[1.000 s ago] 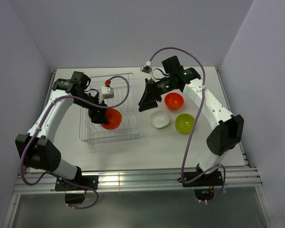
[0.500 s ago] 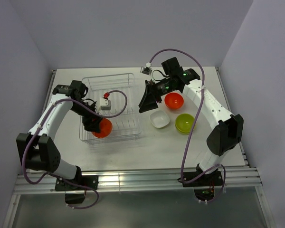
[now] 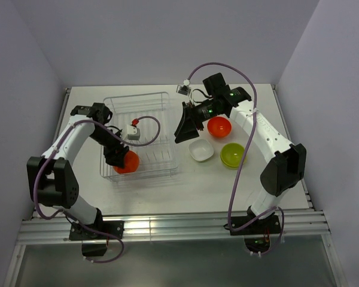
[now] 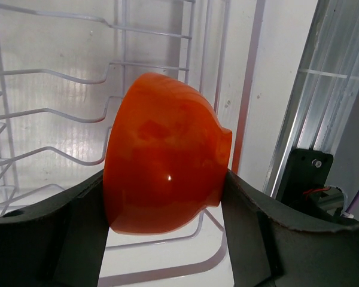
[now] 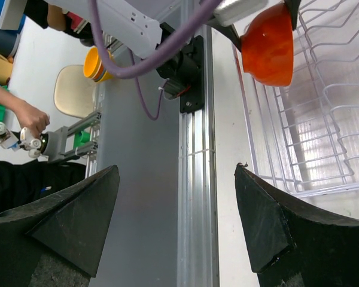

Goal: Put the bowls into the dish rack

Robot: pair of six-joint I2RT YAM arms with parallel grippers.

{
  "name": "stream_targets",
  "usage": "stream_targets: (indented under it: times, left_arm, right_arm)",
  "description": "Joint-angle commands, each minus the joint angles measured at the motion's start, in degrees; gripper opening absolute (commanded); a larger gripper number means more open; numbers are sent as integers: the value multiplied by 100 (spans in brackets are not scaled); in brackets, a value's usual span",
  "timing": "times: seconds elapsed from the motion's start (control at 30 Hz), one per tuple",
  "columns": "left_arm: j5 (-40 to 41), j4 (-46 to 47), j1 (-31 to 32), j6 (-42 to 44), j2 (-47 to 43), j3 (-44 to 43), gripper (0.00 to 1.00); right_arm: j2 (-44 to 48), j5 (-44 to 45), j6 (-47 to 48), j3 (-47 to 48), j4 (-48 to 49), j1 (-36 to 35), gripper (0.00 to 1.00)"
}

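My left gripper is shut on an orange-red bowl, held on its side low in the near left part of the wire dish rack. In the left wrist view the bowl fills the space between my fingers, with rack wires behind it. My right gripper is open and empty, raised at the rack's right edge. A second orange-red bowl, a white bowl and a lime green bowl sit on the table right of the rack. The right wrist view shows the held bowl and the rack.
The white table ends at a metal rail along the near edge. Purple cables loop over both arms. Grey walls close in the back and sides.
My left gripper has moved the orange-red bowl down and toward the near left corner of the rack. The right arm has barely moved.
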State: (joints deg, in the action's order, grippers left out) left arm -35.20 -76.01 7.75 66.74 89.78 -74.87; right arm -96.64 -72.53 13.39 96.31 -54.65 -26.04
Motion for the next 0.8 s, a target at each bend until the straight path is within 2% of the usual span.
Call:
stream_targets:
  times: [0.0, 0.17, 0.27, 0.3, 0.4, 0.63, 0.7, 0.77]
  left_arm:
    - [-180, -274, -28, 129, 119, -151, 11]
    - [-84, -274, -28, 217, 259, -107, 15]
    - [-13, -265, -28, 217, 338, -107, 25]
    - [13, -274, -28, 217, 347, -98, 36]
    - [-4, -257, -28, 217, 374, -107, 49]
    - [-13, -230, -28, 181, 444, -194, 64]
    - [-13, -230, -28, 173, 453, -212, 72]
    - [13, -213, -28, 181, 435, -203, 74]
  right_arm:
    - [189, -130, 155, 2, -1, -59, 85]
    - [172, -129, 269, 37, -116, -59, 85]
    - [146, -156, 278, 54, -133, -59, 85]
    - [145, -156, 287, 54, -151, -59, 85]
    - [111, -130, 348, 107, -230, -68, 86]
    - [119, -68, 551, 107, -450, -68, 87]
    - [145, -51, 560, 90, -467, -68, 87]
    - [154, -51, 603, 90, -485, -68, 87]
